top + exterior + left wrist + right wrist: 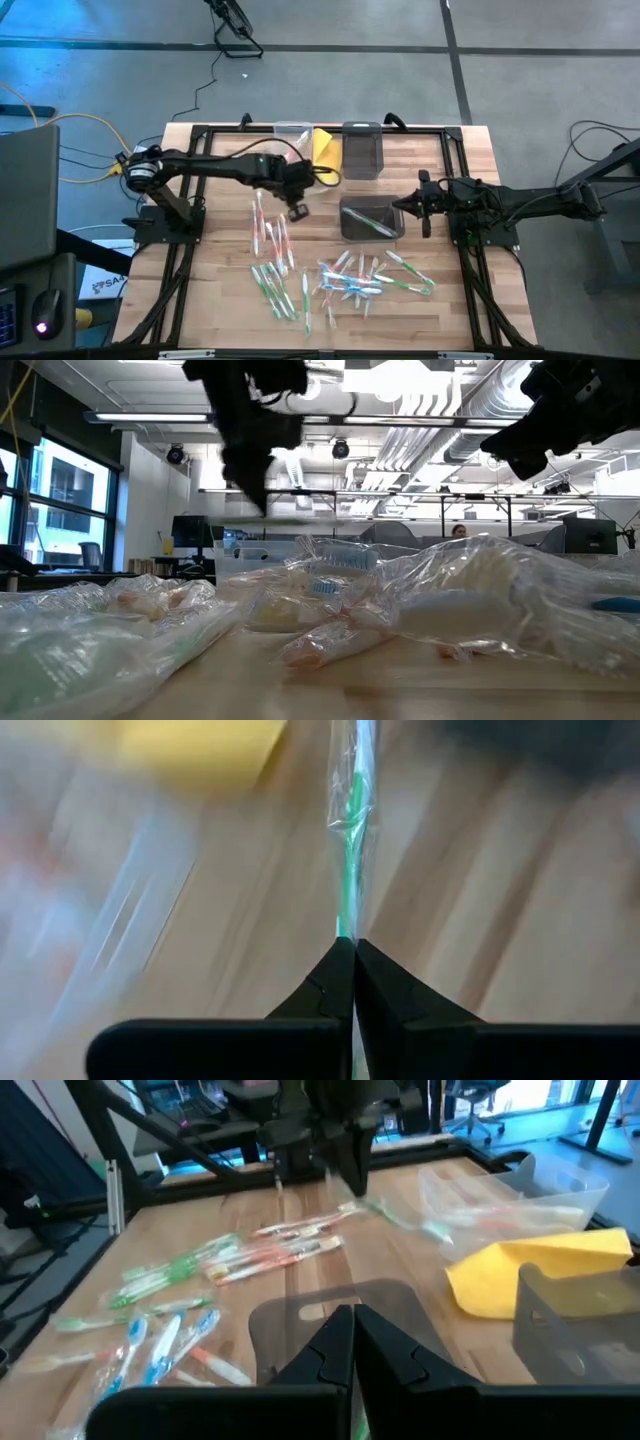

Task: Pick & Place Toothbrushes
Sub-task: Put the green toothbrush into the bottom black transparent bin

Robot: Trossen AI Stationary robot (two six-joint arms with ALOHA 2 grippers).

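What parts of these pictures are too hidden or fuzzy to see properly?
- Low view: the toothbrushes are hazy behind crinkled wrappers, so colours are hard to tell.
- Left wrist view: the table is smeared; the left gripper pinches a green toothbrush with its head out of sight.
- High view: what's inside the clear bin is too small.

Blurred green toothbrush (pixel 348 870) in left wrist view, top cut off.
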